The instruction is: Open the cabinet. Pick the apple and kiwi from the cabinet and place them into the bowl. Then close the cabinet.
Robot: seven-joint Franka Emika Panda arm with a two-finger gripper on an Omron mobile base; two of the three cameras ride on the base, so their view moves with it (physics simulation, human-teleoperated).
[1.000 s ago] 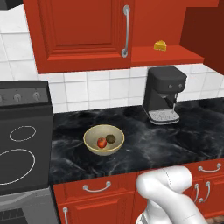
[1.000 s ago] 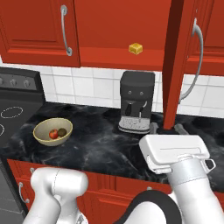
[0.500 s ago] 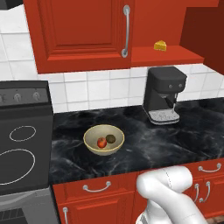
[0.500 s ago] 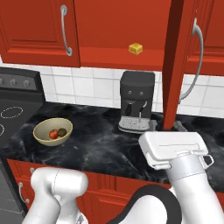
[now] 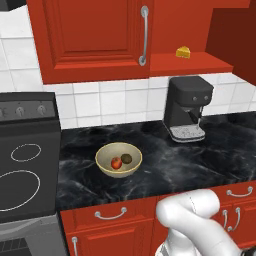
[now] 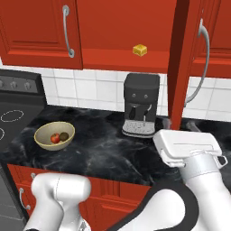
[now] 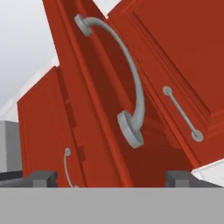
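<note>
Tool [image 7: 112,177] fingers spread wide, gripping nothing, facing open cabinet door [image 6: 180,67] handle [image 7: 127,83]. Apple [image 5: 116,162], kiwi [image 5: 127,158] in bowl [image 5: 107,169] on bench [image 5: 165,165]. Cheese wedge [image 5: 183,51] on cabinet shelf.

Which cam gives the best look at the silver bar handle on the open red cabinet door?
Hand view: the silver bar handle is close and central, above the open gripper. Right base view shows it small, on the swung-out red door. Left base view shows just the door's edge.

Gripper [image 7: 111,177] jaws spread wide, empty, aimed up; white hand [image 6: 187,146] raised above counter front edge, wrist upright.
</note>
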